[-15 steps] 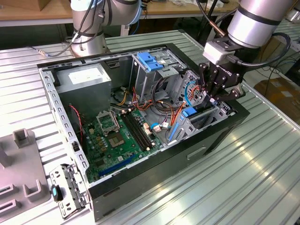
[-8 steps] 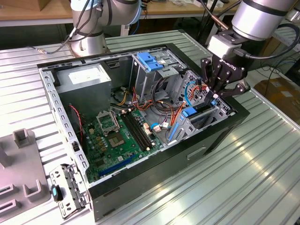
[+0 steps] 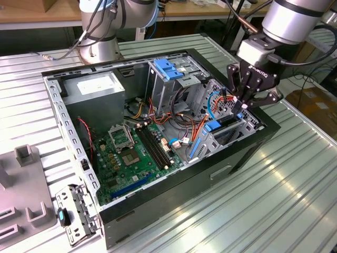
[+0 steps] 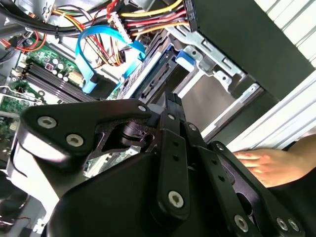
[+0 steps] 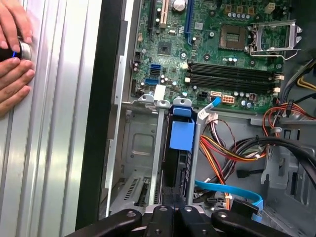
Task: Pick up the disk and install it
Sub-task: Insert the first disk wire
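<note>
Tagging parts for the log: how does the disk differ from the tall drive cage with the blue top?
Pose: the disk stands on edge in a low bay; the drive cage rises tall mid-case. Look: the disk is a slim dark slab; the drive cage is a grey metal frame. Place: the disk lies just below the gripper; the drive cage stands apart from it. Both carry blue plastic.

bright light, glare washing out the table (image 3: 31, 79).
</note>
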You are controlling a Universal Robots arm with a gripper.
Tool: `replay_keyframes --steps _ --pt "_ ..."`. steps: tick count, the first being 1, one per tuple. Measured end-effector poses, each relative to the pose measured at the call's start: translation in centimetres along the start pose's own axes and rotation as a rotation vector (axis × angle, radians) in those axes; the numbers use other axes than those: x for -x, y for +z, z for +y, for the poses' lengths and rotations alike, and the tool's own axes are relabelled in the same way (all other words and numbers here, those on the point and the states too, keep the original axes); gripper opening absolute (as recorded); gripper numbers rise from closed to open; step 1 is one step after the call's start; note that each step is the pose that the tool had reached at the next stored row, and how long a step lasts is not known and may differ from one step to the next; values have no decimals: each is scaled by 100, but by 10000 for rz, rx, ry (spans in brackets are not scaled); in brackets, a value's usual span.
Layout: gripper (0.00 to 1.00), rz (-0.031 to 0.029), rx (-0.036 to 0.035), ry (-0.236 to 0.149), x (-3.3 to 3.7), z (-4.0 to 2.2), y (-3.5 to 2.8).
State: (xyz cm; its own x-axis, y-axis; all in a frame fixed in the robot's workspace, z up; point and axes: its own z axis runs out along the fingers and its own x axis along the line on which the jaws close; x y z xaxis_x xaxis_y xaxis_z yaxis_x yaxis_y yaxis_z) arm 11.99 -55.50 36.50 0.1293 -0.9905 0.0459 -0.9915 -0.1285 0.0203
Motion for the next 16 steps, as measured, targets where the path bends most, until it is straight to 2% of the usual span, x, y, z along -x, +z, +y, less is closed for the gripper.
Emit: replay_keyframes --steps 6,8,16 --pt "11 5 -25 -509 -8 -64 4" --pt "11 -41 -44 -770 -8 -67 5" --pt "11 -24 -86 -1739 2 -81 -23"
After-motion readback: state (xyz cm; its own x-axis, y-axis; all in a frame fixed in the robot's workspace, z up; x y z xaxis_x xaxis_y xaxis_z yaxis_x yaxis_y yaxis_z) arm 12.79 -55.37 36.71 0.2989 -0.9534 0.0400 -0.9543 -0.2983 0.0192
